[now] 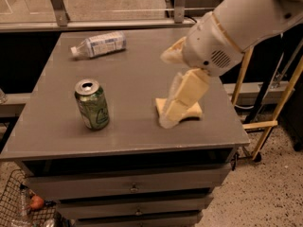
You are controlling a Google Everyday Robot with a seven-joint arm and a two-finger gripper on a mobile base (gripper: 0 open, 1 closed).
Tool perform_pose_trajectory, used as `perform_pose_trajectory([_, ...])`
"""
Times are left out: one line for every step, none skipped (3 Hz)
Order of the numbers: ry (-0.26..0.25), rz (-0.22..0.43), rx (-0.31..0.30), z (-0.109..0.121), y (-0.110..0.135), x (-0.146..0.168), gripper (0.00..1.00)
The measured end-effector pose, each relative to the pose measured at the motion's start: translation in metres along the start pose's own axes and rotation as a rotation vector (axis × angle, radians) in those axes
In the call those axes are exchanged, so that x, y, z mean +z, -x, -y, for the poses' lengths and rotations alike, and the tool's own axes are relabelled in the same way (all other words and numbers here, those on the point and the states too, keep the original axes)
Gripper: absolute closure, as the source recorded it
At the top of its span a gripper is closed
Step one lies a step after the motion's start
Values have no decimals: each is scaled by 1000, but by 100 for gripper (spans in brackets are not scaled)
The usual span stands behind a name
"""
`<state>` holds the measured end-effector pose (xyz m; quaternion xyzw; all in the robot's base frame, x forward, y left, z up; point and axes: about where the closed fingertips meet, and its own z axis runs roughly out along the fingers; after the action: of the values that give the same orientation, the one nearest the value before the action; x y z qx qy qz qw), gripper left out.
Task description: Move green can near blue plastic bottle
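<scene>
Camera view, left to right.

Green can (92, 104): upright on grey surface (137, 74), front-left area, silver top up, nothing touching it.

Blue plastic bottle (99, 44): lying on its side at back-left, cap toward left edge, well apart from can, roughly straight behind it.

Yellow sponge (195, 111): flat, front-right, partly hidden behind gripper.

Gripper (169, 117): over sponge, tip angled down and left, well to the right of can, holding nothing visible. Open or closed: open.

Step in hand, by judgement: approach to can, grasp not yet made.

Handling notes:
- Travel left, clear of sponge.
- Meet can at mid-body, squarely centred, to avoid tipping a probably light can.
- Close gently, given likely thin, dentable wall.
- Lift just clear of surface and carry toward back.
- Set down upright just beside bottle, no nudge, given rolling risk of a bottle on its side.
</scene>
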<state>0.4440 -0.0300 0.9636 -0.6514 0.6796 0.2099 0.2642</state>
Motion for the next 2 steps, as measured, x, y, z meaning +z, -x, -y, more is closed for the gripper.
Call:
perform_pose_trajectory([14,45,-5,-5,17,3,0])
perform_pose_trajectory([14,46,-5,-5,17,4,0])
